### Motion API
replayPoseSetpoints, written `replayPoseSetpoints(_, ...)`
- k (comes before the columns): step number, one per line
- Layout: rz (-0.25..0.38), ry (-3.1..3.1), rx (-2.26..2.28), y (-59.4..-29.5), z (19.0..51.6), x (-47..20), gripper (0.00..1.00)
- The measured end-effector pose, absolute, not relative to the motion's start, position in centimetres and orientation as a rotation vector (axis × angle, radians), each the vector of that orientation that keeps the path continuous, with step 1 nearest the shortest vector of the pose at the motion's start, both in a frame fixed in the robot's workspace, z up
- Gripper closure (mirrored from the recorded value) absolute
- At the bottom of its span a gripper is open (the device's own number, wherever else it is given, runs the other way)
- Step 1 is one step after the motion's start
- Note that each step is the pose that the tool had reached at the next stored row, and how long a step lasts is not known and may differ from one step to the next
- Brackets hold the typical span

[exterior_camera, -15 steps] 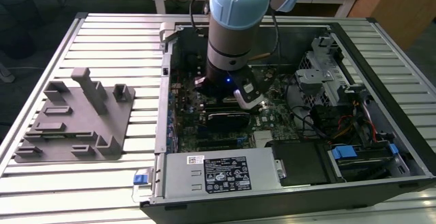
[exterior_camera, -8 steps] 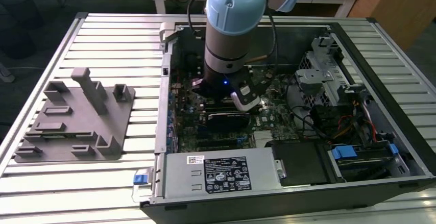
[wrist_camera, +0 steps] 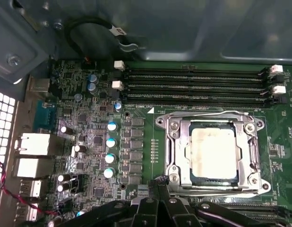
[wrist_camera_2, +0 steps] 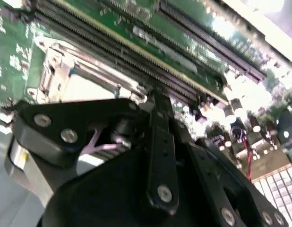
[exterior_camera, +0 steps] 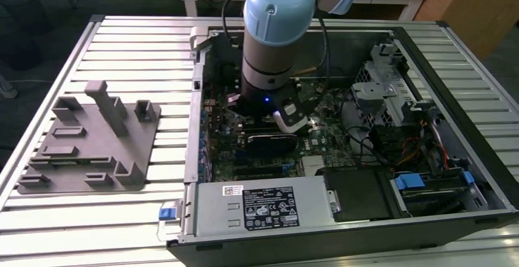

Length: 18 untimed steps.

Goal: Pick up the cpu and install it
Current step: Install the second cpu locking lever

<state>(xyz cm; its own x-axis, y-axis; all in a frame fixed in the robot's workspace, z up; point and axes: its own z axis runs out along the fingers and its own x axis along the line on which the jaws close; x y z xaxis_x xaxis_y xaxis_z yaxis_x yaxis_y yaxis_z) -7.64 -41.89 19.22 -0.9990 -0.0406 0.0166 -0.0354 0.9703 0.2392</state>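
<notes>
The cpu (wrist_camera: 213,153) is a pale silvery square lying flat inside the motherboard socket, with the metal socket frame (wrist_camera: 176,142) around it. In the second wrist view the cpu (wrist_camera_2: 89,89) shows as a pale patch just beyond the black gripper body. My gripper (wrist_camera: 158,183) hangs low over the board at the socket's edge, beside the cpu and apart from it. Its fingers stand together with nothing between them. In the exterior view the gripper (exterior_camera: 288,121) reaches down into the open computer case (exterior_camera: 422,54).
A grey plastic fixture block (exterior_camera: 89,139) sits on the slatted table at the exterior view's left. Inside the case are memory slots (wrist_camera: 193,85) beside the socket, a power supply (exterior_camera: 259,209) at the front, and drive bays with cables (exterior_camera: 405,145) at the exterior view's right.
</notes>
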Motion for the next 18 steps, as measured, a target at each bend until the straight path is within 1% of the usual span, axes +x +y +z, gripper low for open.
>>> replayPoseSetpoints(18,-0.37,-3.098,0.06,-41.89,18.91,-7.95,0.89)
